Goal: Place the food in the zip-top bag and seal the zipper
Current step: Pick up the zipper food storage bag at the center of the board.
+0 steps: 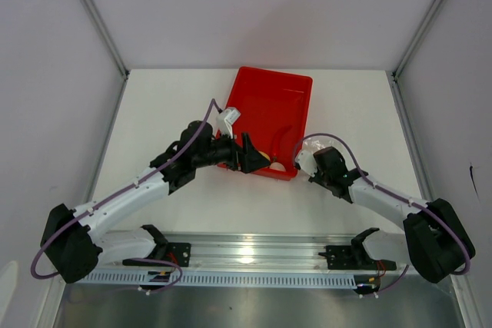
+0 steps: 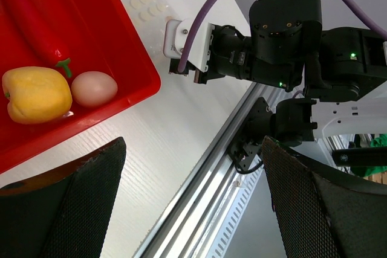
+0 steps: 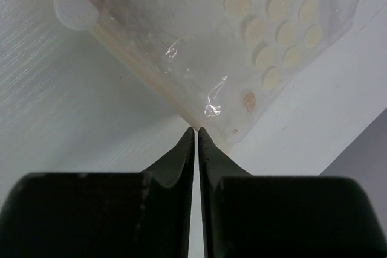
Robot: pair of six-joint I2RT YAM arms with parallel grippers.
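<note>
Zip-top bag (image 3: 242,40) looks flimsy, slippery film; best taken at its stiffer zipper (image 3: 134,60) edge. Right gripper (image 3: 196,132) is pinched shut on its corner; left gripper (image 2: 193,170) gapes empty.

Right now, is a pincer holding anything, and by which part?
The right pincer pinches the zip-top bag by its near corner. The left pincer is open, holding nothing.

We count one red tray (image 1: 265,105). Inside the tray we count three toy foods: one yellow fruit (image 2: 36,95), one pale egg-shaped ball (image 2: 94,89) and one red chili pepper (image 2: 35,28). Beside the tray, on the surface (image 1: 177,105), we count one transparent zip-top bag (image 3: 181,16). We count two robot arms: left arm (image 1: 154,178) left of the tray, right arm (image 1: 377,193) right of it.
</note>
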